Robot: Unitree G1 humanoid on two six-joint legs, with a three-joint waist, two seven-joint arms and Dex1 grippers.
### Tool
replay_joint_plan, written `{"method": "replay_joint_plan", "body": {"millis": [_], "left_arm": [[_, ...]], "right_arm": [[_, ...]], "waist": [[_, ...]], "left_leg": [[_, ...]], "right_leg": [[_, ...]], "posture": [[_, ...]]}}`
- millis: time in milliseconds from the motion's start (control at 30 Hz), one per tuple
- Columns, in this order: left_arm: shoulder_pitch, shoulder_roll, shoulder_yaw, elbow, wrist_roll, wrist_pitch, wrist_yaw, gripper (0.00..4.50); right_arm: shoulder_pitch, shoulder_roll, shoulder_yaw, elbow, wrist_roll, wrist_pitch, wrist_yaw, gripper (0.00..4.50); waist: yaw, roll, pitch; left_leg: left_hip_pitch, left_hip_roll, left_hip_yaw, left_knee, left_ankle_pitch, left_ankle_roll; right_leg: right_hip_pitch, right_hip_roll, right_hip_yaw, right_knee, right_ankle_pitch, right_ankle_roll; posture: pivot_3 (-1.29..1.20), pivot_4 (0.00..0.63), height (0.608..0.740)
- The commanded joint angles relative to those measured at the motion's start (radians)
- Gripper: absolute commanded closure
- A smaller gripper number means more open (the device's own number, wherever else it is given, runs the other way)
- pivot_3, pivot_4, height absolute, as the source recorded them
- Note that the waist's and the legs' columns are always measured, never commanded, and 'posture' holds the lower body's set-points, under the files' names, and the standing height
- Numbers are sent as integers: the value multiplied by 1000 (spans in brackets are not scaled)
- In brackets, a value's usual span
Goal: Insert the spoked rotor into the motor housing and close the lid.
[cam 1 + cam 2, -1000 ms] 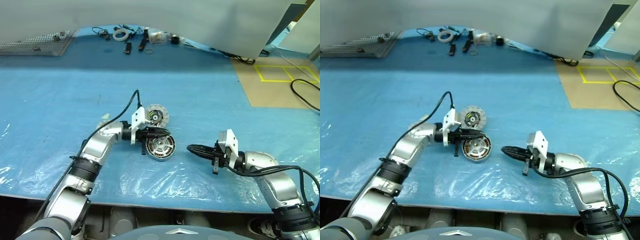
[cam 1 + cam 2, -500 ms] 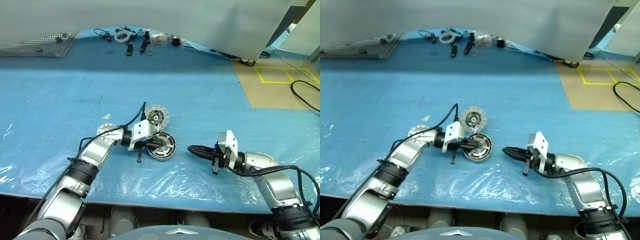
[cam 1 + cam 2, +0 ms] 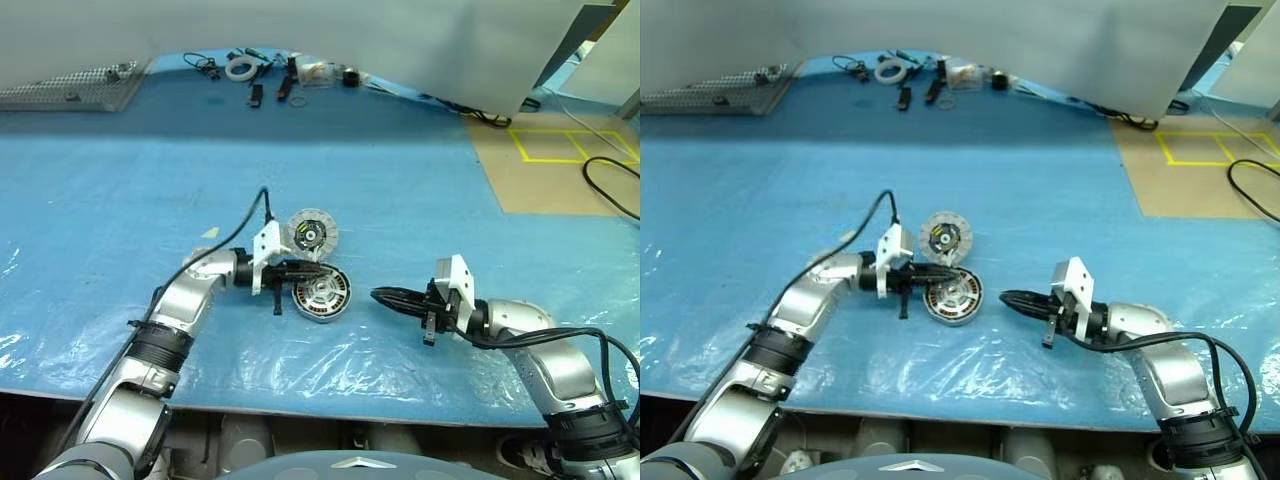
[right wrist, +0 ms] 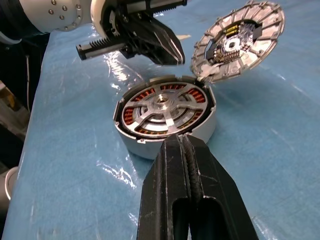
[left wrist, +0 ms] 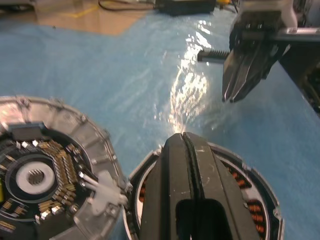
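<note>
Left gripper (image 3: 318,268) pulled back from half a second ago, now pinched closed and empty above motor housing (image 4: 200,131). Spoked rotor (image 4: 162,109) seated inside. Lid (image 3: 312,232) lies touching housing's far rim. Right gripper (image 3: 379,295) closed, empty, nearby.

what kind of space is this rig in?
Likely a robotics lab or workshop: a blue plastic-sheeted table, small tools and a tape roll at its far edge, yellow floor marking tape, loose black cables.

A blue plastic sheet (image 3: 420,190) covers the tabletop. At its far edge lie a roll of tape (image 3: 239,69), small tools (image 3: 256,95) and a perforated metal plate (image 3: 70,88).
</note>
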Motion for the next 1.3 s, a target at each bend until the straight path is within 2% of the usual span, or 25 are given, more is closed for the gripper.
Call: {"method": "replay_joint_plan", "body": {"millis": [33,200,367,567,767,867,1067,1167,1300], "left_arm": [[41,42,70,-115,-75,63,14,4479],[156,102,126,-217,-107,107,45,4479],[237,122,174,-251,-115,118,103,4479],[222,104,203,-174,-81,64,178,4479],[29,93,189,143,-2,-13,207,4479],[-168,43,177,464,69,-137,235,4479],[-448,-64,174,911,145,-280,204,4479],[-519,-111,183,1020,156,-278,145,4479],[-546,-136,177,1067,182,-303,64,4479]], "right_arm": [[-30,-14,-26,-49,34,7,12,4500],[-68,-20,-17,-20,26,0,38,4500],[-150,-17,-23,53,32,12,67,4500],[-240,-15,-17,158,12,-20,121,4500],[-222,-7,-19,136,21,-13,123,4500],[-171,-24,-23,88,30,6,126,4500],[-78,-45,-49,6,40,29,105,4500],[-23,-50,-59,-37,37,32,84,4500],[36,-52,-75,-88,43,39,54,4500]], "waist": [[-2,0,0],[0,0,0],[0,0,0],[1,0,0],[1,0,0],[9,0,1],[19,-2,1],[28,-2,1],[27,-3,2]], "left_leg": [[0,0,0,0,0,0],[0,0,0,-1,0,0],[0,1,0,0,0,0],[0,1,0,2,0,0],[-1,1,0,2,2,4],[-1,0,-1,3,2,4],[-5,-3,-3,6,2,4],[-5,-3,-4,6,2,4],[-9,-3,-4,5,2,4]], "right_leg": [[0,0,0,0,0,0],[0,0,-1,-1,0,0],[0,0,-1,0,0,0],[0,0,-1,0,0,-1],[0,0,-1,2,1,1],[0,0,-1,2,2,3],[0,0,-1,1,4,6],[0,0,-1,1,4,6],[0,0,-1,1,4,6]], "posture": [[0,150,740],[0,150,740],[0,150,740],[0,150,740],[0,150,740],[0,150,740],[0,150,740],[0,150,740],[0,150,740]]}}
